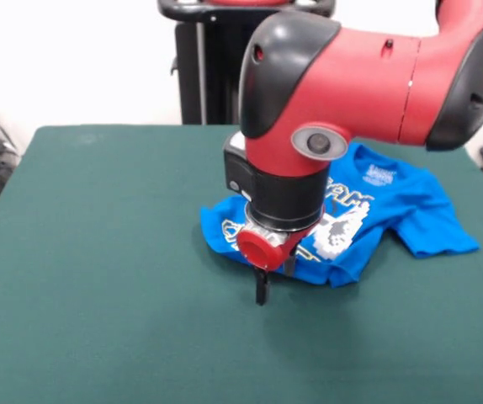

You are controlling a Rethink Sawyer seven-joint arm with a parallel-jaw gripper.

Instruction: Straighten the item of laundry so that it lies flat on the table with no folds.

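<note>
Crumpled blue T-shirt point(410, 206) (only "AM" legible) on green table point(98, 252); gripper point(268, 282) state unclear.

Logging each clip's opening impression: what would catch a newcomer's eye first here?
The big red and black arm fills the upper middle and right, reaching down over the table's centre. Beneath it lies a bright blue T-shirt with a white print, bunched and folded, right of centre on the dark green table. The gripper hangs at the shirt's near left edge, just above the cloth.
</note>
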